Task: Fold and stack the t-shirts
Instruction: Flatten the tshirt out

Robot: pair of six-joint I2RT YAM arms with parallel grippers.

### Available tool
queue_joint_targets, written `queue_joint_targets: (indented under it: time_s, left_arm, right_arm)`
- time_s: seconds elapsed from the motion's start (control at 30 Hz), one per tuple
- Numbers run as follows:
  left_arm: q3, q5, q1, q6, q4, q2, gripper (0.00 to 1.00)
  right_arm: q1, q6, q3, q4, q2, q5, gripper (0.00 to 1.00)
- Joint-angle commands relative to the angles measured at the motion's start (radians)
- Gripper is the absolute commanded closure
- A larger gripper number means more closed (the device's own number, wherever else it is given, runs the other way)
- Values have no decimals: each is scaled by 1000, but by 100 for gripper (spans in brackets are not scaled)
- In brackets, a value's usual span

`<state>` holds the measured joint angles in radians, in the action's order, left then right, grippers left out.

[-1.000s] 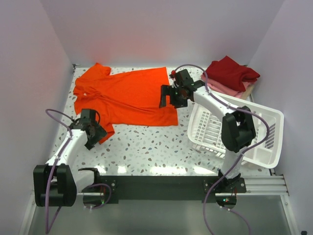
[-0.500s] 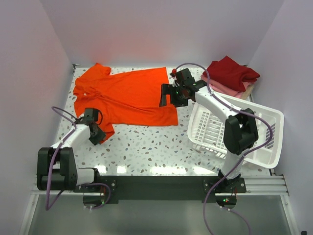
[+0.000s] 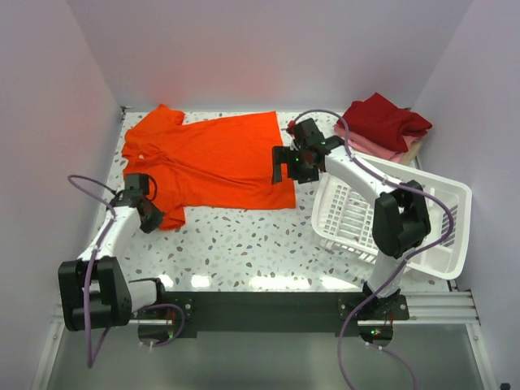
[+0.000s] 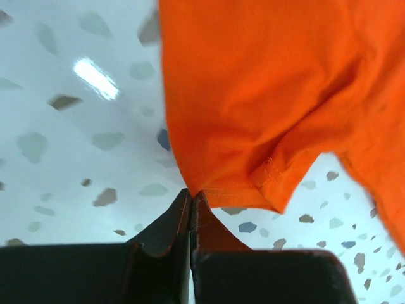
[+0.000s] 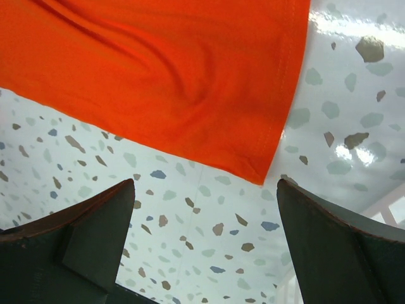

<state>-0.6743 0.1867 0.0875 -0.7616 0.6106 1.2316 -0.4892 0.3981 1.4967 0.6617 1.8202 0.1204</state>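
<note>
**Two claws are meeting the orange shirt (image 3: 215,158) at its near edge**

One shirt is lying spread flat across the far left of the counter (image 3: 244,244), with its collar pointing toward the left wall and its hem toward the right.

The left claw (image 3: 150,218) is pressing fully closed on the edge of the near sleeve. In its wrist view the fingers (image 4: 161,234) are meeting with no gap, pinching the cloth's edge right at their tips. A stitched fold is bunching just beyond them.

The right claw (image 3: 282,168) is gaping as wide as it goes and gripping nothing. It is hanging over the hem's near right corner. In its wrist view that corner is showing between the two fingers (image 5: 95,234), against the speckled counter. Whether the fingers are touching the cloth, I cannot tell.

A stack (image 3: 386,122) of folded shirts is sitting in the far right corner, with dark red lying on top and pink and beige edges peeking out beneath.

A white basket (image 3: 439,244) is resting on the right side, just nearer than the stack and beside the right arm.
</note>
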Motion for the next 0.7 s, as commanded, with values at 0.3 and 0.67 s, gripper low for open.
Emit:
queue_joint_targets:
  time_s: [0.3, 0.67]
  left_arm:
    - [-146, 48, 156, 169, 100, -106, 100]
    - [-139, -10, 305, 269, 72, -123, 100]
  right_arm:
    - [-89, -4, -6, 98, 7, -94, 4]
    - [-107, 62, -52, 82, 89, -163, 6]
